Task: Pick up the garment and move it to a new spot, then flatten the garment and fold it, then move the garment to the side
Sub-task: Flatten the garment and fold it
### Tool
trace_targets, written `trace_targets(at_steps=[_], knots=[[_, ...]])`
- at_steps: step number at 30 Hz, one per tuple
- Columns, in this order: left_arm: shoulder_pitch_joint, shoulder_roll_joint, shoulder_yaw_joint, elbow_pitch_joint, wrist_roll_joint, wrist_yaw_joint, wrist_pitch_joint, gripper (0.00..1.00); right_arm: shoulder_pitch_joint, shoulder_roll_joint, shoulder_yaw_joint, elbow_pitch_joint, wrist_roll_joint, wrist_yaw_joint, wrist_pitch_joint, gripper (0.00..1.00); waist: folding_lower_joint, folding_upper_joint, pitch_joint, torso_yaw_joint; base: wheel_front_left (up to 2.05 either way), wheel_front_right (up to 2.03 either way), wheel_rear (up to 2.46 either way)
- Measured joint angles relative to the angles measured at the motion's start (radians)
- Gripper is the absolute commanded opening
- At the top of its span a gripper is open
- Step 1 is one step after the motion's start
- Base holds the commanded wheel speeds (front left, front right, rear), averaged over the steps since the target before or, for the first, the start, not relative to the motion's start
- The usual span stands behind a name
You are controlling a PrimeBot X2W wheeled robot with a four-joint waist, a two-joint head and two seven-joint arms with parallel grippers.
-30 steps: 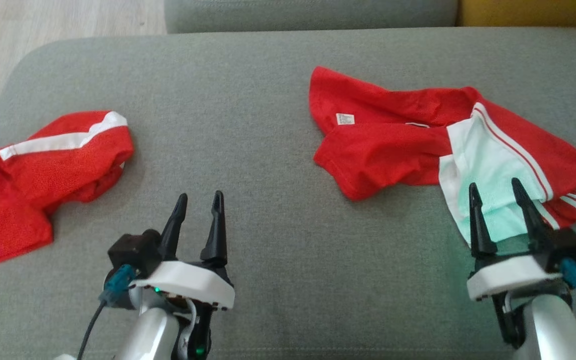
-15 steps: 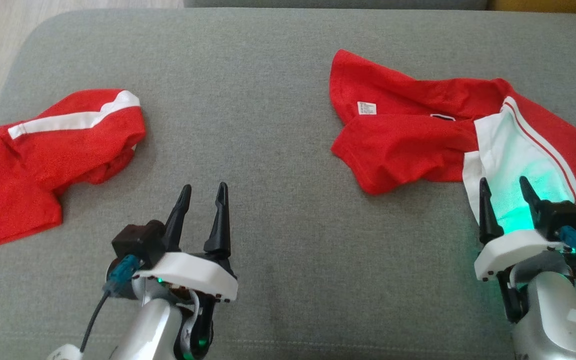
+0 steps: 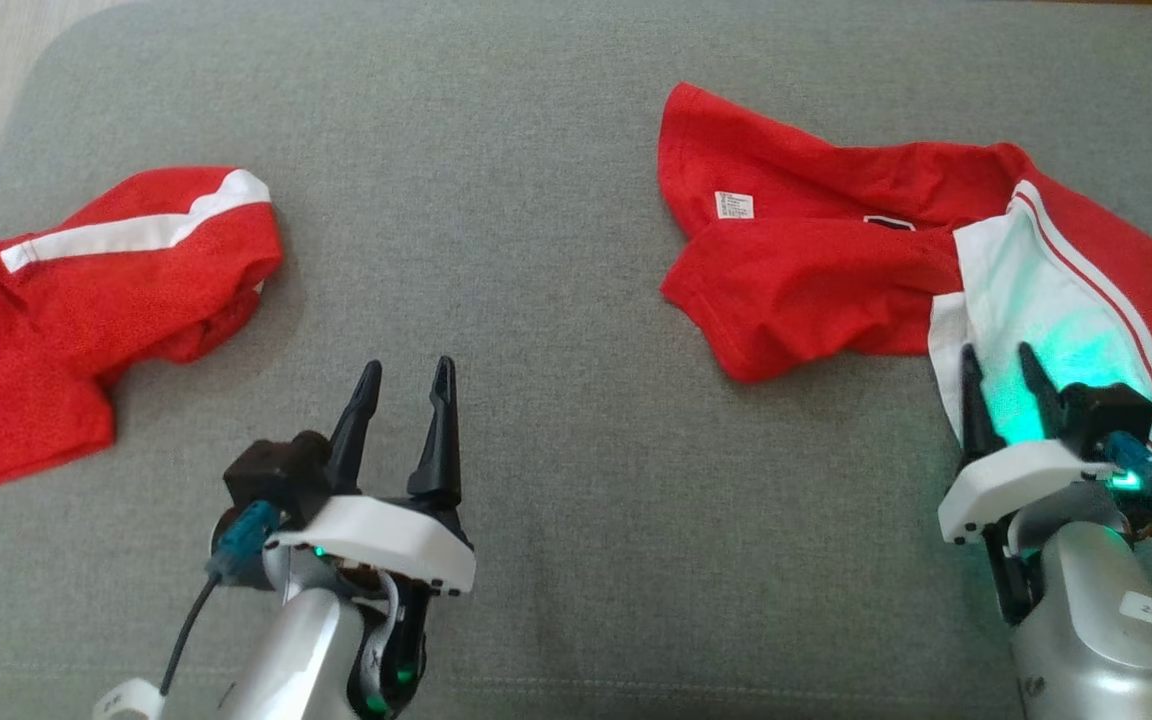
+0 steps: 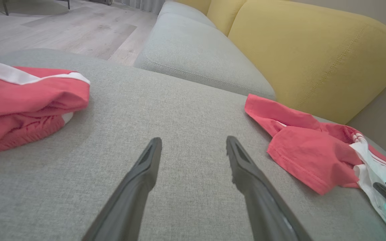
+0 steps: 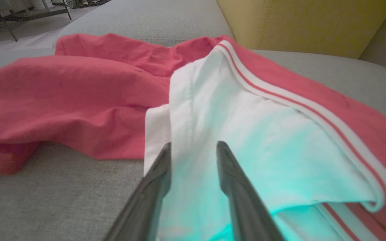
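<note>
- The right hand (image 3: 996,350) is sitting low at the near right of the grey cushion (image 3: 556,300). Its two dark fingers are standing a little apart, released rather than clenched, with white cloth showing in the gap between them.
- From the right wrist view, those fingers are pointing along the white panel (image 5: 246,134) of the red shirt (image 3: 816,290). Whether the tips are touching the cloth, I cannot tell.
- A green glow is falling on the white panel just ahead of the hand.
- The red shirt is lying crumpled on the right half of the cushion, with a red fold reaching toward the middle and a red-and-white striped edge running along the far side of the panel.
- A small white tag (image 3: 733,205) is showing on the shirt's far red part.
- The left hand (image 3: 407,363) is hovering over bare cushion near the middle – fingers spread wide, grasping nothing.
- The other red garment (image 3: 86,300) is lying bunched at the left edge of the cushion, well apart from the shirt, with a white stripe (image 3: 136,235) crossing its top.
- Beyond the cushion, in the left wrist view, a yellow backrest (image 4: 313,50) is rising behind the shirt and a wood floor (image 4: 62,26) is showing at the upper left.
</note>
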Motion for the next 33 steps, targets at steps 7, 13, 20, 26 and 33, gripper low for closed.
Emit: trace_targets(at_steps=[7, 13, 20, 26, 33], knots=[[-0.002, 0.0, 0.001, 0.014, 0.0, 0.0, 0.0, 1.0, -0.001, 0.0, -0.028, -0.027, -0.023, 0.0, -0.018, 0.0, 0.0, 0.0, -0.026, -0.01, 0.0, 0.0, 0.0], [0.0, 0.0, -0.003, 0.014, -0.003, 0.0, 0.0, 1.0, -0.002, -0.018, -0.055, -0.179, -0.072, 0.0, 0.022, 0.0, 0.0, 0.0, -0.059, -0.024, 0.0, 0.0, 0.0], [-0.002, 0.0, -0.036, 0.003, -0.013, 0.0, 0.0, 1.0, -0.194, -0.25, -0.012, -0.253, -0.076, 0.0, 0.178, 0.0, 0.0, 0.0, -0.029, -0.02, 0.0, 0.0, 0.0], [-0.039, 0.0, -0.066, -0.001, -0.028, 0.0, 0.0, 1.0, -0.436, -0.428, -0.017, -0.16, -0.063, 0.0, 0.249, 0.0, 0.0, 0.0, 0.033, 0.016, 0.0, 0.0, 0.0], [-0.074, 0.0, -0.085, -0.002, -0.028, 0.002, 0.0, 1.0, -0.595, -0.483, -0.044, 0.046, -0.094, 0.0, 0.27, 1.0, 0.0001, 0.0, 0.105, 0.061, 0.0, 0.0, 0.0]])
